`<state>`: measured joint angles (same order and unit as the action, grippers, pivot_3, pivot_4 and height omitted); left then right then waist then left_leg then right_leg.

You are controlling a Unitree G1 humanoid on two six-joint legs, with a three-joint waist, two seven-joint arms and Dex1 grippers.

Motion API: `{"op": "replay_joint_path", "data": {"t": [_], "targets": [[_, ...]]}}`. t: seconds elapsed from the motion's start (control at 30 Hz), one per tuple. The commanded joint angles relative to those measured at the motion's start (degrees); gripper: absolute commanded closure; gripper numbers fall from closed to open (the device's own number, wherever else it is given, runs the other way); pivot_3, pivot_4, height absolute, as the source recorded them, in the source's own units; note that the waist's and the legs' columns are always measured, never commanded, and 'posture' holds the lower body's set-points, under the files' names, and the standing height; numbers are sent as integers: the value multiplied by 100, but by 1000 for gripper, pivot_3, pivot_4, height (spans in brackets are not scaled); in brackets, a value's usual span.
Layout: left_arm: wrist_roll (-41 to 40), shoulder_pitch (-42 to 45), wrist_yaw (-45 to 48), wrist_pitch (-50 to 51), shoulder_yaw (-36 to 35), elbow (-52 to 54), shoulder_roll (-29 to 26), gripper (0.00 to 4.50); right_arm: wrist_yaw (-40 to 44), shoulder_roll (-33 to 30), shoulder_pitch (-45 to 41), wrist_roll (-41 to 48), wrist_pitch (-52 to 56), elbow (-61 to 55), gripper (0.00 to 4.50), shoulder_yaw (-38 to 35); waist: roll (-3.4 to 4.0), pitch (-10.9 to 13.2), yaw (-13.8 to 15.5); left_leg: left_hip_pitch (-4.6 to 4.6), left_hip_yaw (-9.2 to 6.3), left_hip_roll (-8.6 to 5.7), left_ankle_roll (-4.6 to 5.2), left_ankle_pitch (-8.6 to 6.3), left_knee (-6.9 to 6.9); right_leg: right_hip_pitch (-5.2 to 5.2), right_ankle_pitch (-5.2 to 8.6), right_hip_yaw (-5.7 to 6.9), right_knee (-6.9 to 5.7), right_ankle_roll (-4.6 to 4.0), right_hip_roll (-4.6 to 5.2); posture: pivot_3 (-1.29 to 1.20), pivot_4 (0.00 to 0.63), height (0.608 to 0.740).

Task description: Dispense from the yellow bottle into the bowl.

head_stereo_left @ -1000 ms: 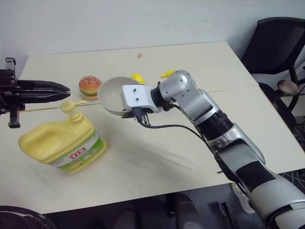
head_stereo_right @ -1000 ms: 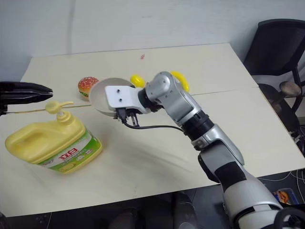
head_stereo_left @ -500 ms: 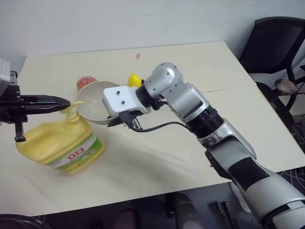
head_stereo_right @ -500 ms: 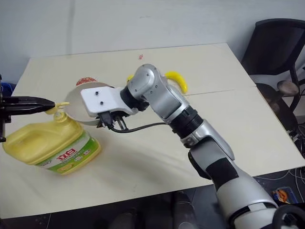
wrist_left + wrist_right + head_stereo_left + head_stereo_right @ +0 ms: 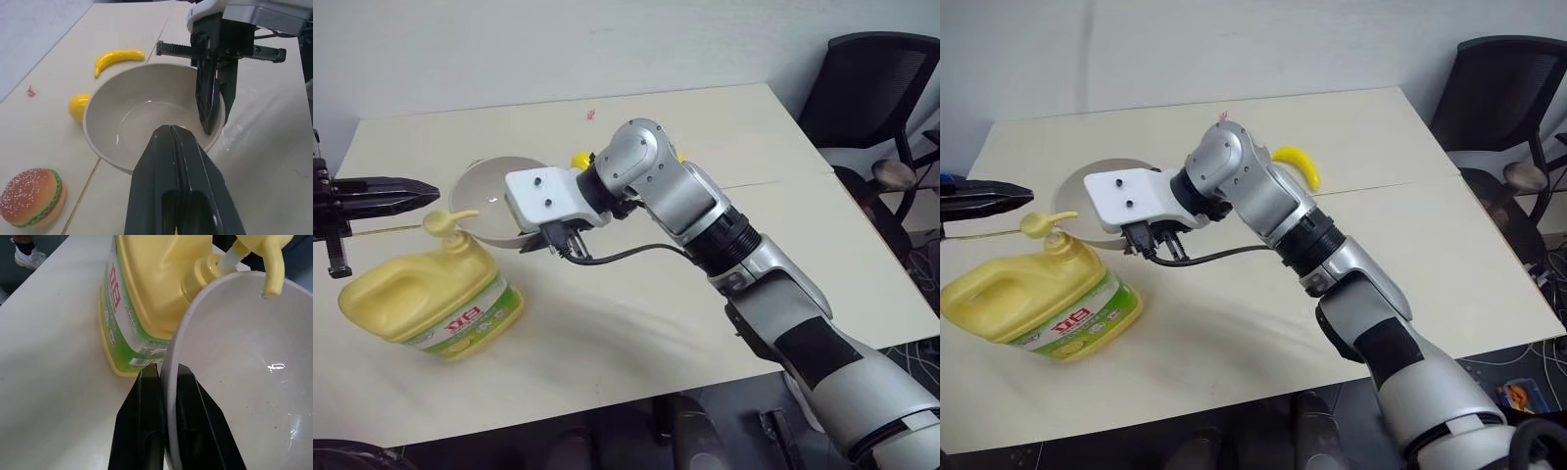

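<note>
My right end effector (image 5: pixel 164 382) is clamped on the rim of the bowl (image 5: pixel 481 196), one black finger inside the wall and one outside, and I hold the bowl up off the counter (image 5: pixel 636 323), tipped so its open side faces the pump. The yellow bottle (image 5: pixel 426 299) stands on the counter near my left side, its label turned toward the front edge. In my right wrist view the pump spout (image 5: pixel 271 264) hangs just over the bowl's rim, its tip at the lip; I cannot tell whether it touches. The inside of the bowl shows a faint sheen, but I cannot tell whether any liquid is there.

My left end effector (image 5: pixel 399 194) is clenched with nothing in it, fingers pressed together into a point that aims across toward the pump head (image 5: pixel 440 223). It sits just above and beside the pump top, apart from it by a small gap.

Behind the bowl lie toys: a banana (image 5: pixel 1298 163) on the far side of my right arm, a small yellow pear (image 5: pixel 78 105) just beside the bowl, and a burger (image 5: pixel 32 196) nearer my left end effector. A small red mark (image 5: pixel 590 115) sits farther back. An office chair (image 5: pixel 876 88) stands off the counter's right end. My own right forearm and its cable (image 5: pixel 626 255) cross the middle of the counter, between the front edge and the toys.
</note>
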<state>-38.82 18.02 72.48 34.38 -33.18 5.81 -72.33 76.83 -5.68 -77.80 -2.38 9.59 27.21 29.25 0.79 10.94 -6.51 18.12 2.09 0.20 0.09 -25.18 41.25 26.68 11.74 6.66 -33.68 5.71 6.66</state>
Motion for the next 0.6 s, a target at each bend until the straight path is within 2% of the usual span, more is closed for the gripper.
{"op": "replay_joint_path", "data": {"t": [0.03,0.2,0.43,0.6], "targets": [[63,-135,31,-93,-237,100,16,4490,-39,86,-215,5,-167,-56,4500,-124,0,0,1,1,0,0,0,0,0,0,0,0,0,0,0,0,150,740],[223,-488,-9,-210,-257,244,175,4490,-61,133,-238,21,-170,-32,4500,-134,0,0,0,1,-1,2,-1,0,1,0,0,1,0,-1,-1,0,150,740],[414,-696,-55,-512,78,238,259,4490,15,151,-243,20,-205,-52,4500,-114,1,0,9,-4,-1,4,-4,0,2,0,1,-1,-7,-2,1,0,150,740],[834,-995,96,-1049,496,163,197,4490,42,177,-273,39,-224,-77,4500,-120,5,-2,14,-12,1,4,-6,1,1,-1,3,-6,-12,-5,1,0,150,740]]}}
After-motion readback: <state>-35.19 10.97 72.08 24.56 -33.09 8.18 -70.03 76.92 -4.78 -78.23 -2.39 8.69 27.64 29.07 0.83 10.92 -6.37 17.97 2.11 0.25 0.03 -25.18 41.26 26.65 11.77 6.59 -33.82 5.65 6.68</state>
